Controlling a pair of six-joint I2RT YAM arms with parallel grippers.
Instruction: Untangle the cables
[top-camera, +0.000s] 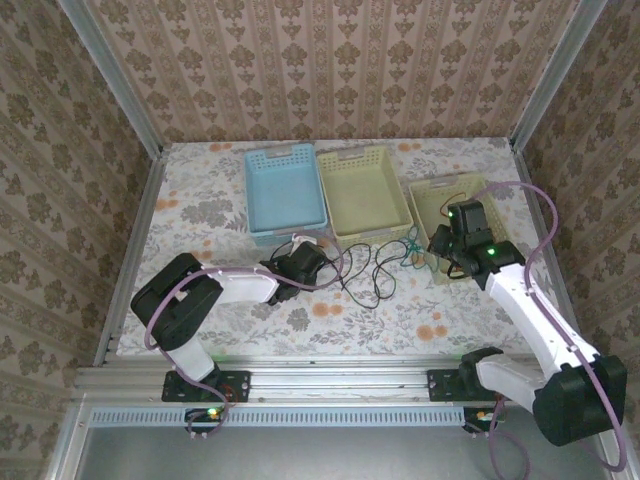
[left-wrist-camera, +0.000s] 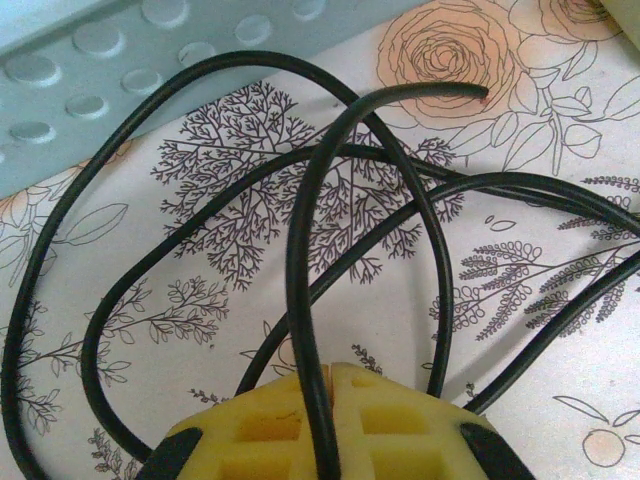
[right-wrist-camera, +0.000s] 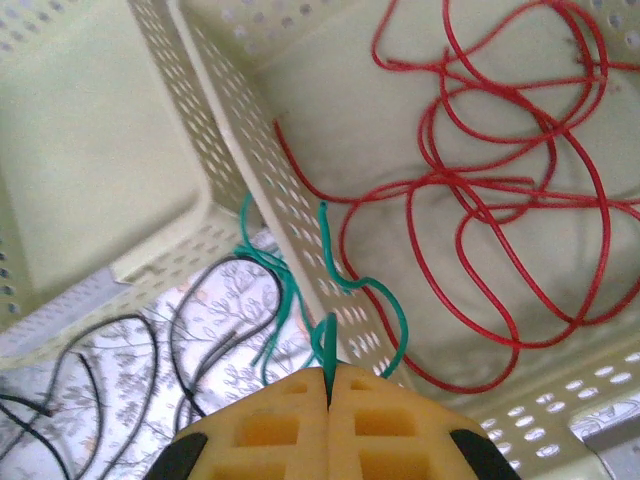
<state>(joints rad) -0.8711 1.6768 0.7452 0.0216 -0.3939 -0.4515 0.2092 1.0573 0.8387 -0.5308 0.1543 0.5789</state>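
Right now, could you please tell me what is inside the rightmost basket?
The rightmost basket holds a red cable lying in loose loops on its floor. A green cable drapes over its wall, pinched in the right gripper. The gripper's pads hide the near corner.

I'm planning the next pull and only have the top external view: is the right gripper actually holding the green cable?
Observer: Yes. In the right wrist view, the right gripper is shut on the green cable, above the rim of the beige basket wall.
Operator: And does the left one have anything?
Observer: In the left wrist view, the left gripper is shut on the black cable, which rises between its fingers and ends in a bare tip.
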